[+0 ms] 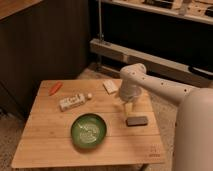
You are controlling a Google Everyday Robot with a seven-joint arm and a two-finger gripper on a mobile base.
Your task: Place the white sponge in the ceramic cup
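Observation:
The white sponge (110,86) lies flat on the wooden table (50,145), near its far edge and right of centre. My gripper (129,103) hangs from the white arm (150,85) and points down over the right part of the table, in front of and to the right of the sponge and apart from it. A small pale shape (131,108) shows right at the gripper's tip. It may be the ceramic cup, but it is mostly covered.
A dark grey block (136,120) lies just in front of the gripper. A green plate (88,131) sits at the front centre, a white labelled bottle (73,101) lies to the left, and an orange piece (55,88) is at the far left corner. The robot's white body (195,135) stands at the table's right edge.

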